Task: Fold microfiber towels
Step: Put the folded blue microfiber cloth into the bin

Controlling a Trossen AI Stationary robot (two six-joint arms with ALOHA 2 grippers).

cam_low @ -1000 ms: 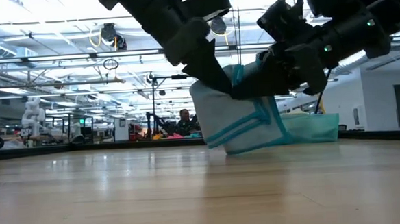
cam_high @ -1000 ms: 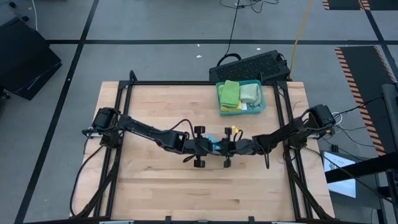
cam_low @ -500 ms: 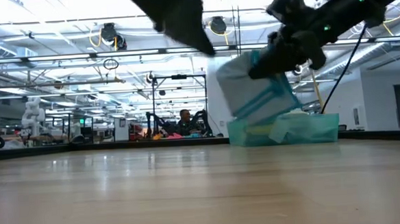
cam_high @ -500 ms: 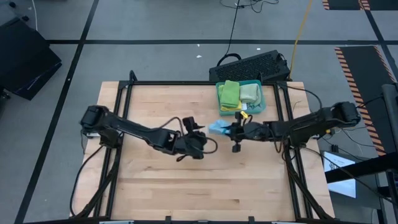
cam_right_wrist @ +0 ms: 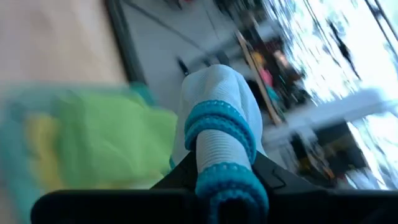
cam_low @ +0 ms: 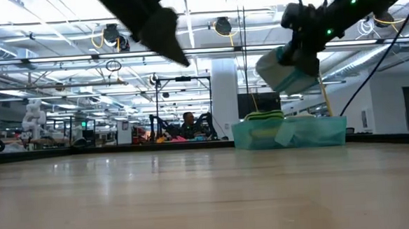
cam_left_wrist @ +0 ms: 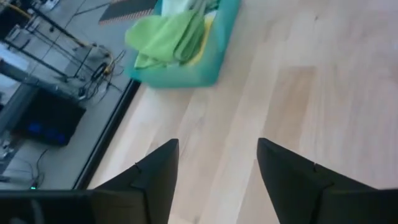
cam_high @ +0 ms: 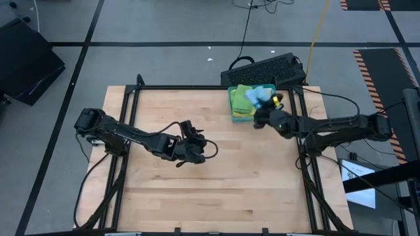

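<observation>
My right gripper is shut on a folded light blue microfiber towel with darker blue edging. It holds the towel in the air above the teal tray at the table's far right. Green and yellow folded towels lie stacked in that tray. My left gripper is open with nothing between its fingers. It hangs above the bare wood near the table's middle, well left of the tray. My right gripper pinches the folded towel between its two fingers, several layers thick, at a rolled, edged fold. The fingers come from the table's right side. The towel is lifted clear and sticks out beyond the fingertips as a compact bundle over the tray.
A black case lies on the floor beyond the table's far edge, behind the tray. A black frame rail runs around the tabletop. Bare wood stretches across the middle and near side.
My left gripper has let go of the blue towel and drawn back toward the table's left. My right gripper has lifted the folded towel off the table's middle and carried it up and toward the far right, over the tray.
</observation>
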